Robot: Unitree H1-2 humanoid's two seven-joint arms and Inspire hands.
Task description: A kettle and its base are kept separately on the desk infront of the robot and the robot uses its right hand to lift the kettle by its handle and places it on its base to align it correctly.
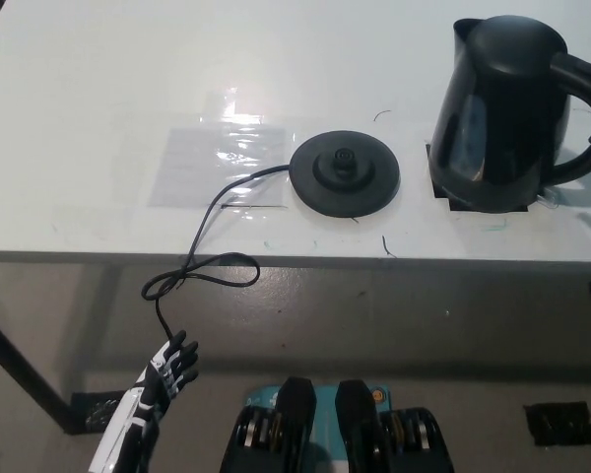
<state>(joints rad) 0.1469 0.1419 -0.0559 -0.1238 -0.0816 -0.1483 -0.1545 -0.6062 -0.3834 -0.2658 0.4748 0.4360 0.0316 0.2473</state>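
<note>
Fingers of the left hand spread — kettle well apart

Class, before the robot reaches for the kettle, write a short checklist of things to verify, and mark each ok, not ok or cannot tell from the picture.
1. Kettle upright on the desk: ok.
2. Kettle handle free, facing the robot's right: ok.
3. Base top bare: ok.
4. Cord clear of the stretch between kettle and base: ok.
5. Right hand ready, open: cannot tell, out of view.
6. Left hand low, below the desk edge, out of the way: ok.
</note>
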